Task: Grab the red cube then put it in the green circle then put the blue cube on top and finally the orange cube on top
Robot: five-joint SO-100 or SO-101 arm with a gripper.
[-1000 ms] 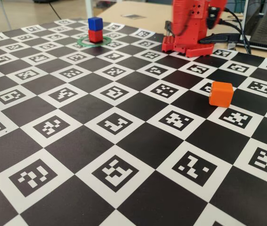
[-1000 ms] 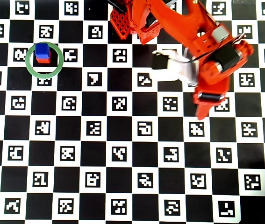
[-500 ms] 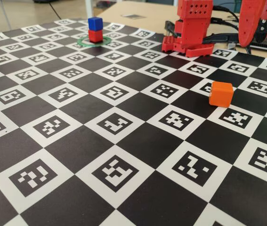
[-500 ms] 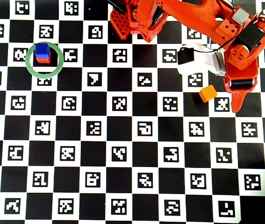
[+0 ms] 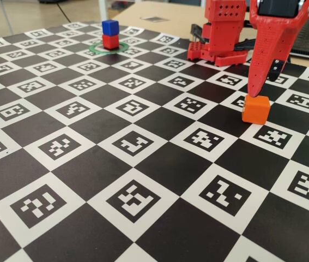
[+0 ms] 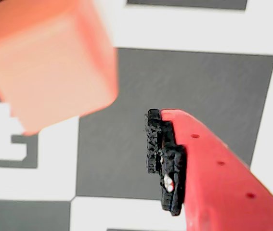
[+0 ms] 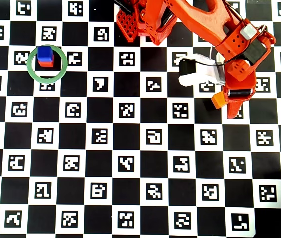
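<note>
My gripper (image 5: 255,94) had swung across the board and come down, so that it now hung right at the orange cube (image 5: 255,108). A moment before it was higher up and off to the side of that cube. In the fixed view one long red finger (image 5: 263,60) pointed down, and its tip was just at the top edge of the cube. I could not tell if it touched.

In the wrist view I saw only one finger (image 6: 208,173) with its black pad, and the orange cube (image 6: 49,62) sat up and to the left of it, with a gap of board between them. The other finger was out of sight, so I could not tell how far apart my fingers were. I was not holding anything yet.

In the overhead view my gripper (image 7: 229,101) covered part of the orange cube (image 7: 218,99).

Far off at the other side of the checkered board (image 5: 143,180), the blue cube (image 5: 110,27) sat on the red cube (image 5: 110,41) inside the green circle (image 7: 32,73). So two steps looked done. I think only the orange cube was left, and I was lining up to grab it.
</note>
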